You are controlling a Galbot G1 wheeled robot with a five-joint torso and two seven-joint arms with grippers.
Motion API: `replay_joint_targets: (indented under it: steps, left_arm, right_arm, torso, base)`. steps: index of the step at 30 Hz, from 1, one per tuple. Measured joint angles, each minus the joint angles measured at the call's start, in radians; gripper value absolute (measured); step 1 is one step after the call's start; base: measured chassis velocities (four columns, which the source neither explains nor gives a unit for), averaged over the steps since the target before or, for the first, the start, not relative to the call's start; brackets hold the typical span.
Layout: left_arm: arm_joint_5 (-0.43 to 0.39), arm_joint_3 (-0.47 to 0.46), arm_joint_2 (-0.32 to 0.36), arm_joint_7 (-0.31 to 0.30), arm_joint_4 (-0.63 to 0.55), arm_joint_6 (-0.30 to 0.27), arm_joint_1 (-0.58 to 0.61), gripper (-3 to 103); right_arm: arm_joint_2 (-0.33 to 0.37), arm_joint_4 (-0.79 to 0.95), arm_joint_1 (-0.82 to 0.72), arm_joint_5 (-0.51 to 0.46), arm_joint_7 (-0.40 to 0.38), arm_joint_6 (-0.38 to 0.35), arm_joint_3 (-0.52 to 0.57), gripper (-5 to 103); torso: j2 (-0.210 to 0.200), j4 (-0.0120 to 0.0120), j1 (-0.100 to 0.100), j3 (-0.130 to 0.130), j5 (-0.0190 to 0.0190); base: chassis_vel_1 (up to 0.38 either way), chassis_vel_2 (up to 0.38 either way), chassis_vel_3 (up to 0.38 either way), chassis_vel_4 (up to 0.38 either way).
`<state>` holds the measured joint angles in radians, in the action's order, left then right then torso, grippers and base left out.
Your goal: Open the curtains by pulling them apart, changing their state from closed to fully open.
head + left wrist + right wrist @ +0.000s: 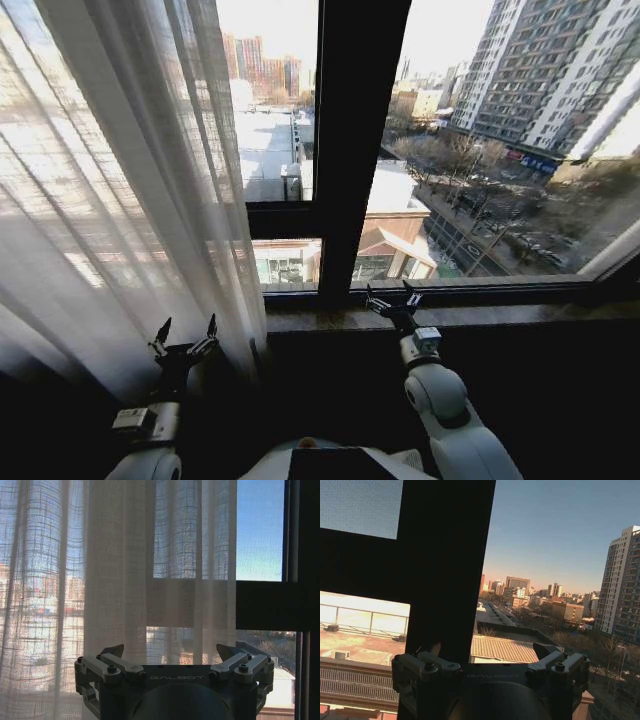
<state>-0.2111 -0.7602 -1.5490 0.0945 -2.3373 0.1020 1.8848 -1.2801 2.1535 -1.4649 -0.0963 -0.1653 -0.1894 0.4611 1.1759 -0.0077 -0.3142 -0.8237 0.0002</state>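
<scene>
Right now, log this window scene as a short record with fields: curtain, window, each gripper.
curtain: sheer panel gathered on the robot's left, covering the left part of the window
window: dark frame and the glass to its right uncovered, city outside
left gripper: open, raised beside the curtain's lower edge, holding nothing
right gripper: open, raised at the sill near the frame, holding nothing
</scene>
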Motion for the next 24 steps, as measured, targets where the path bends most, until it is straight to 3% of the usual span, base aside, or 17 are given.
replay_joint_targets:
  steps: [16,20,24]
  left_arm:
    - [0.003,0.004,0.003,0.019,0.006,0.000,-0.002,100]
    - [0.015,0.016,0.011,0.020,0.016,-0.027,-0.035,100]
    - [0.031,0.054,0.038,0.022,0.022,-0.110,-0.124,100]
  right_arm:
    - [-0.005,-0.005,0.003,0.008,-0.007,0.001,-0.002,100]
    - [-0.005,-0.006,0.002,0.008,-0.006,0.001,-0.009,100]
    - [-0.004,-0.009,0.002,0.008,-0.006,0.002,-0.023,100]
  torso:
    - [0.000,0.0003,0.000,0.000,-0.0004]
    - [0.000,0.0002,0.000,0.000,-0.0003]
    - [0.000,0.0000,0.000,0.000,0.0002]
  base:
    - [0.054,0.056,-0.048,-0.059]
    - [0.048,0.060,-0.047,-0.080]
    - [0.000,0.000,0.000,0.000]
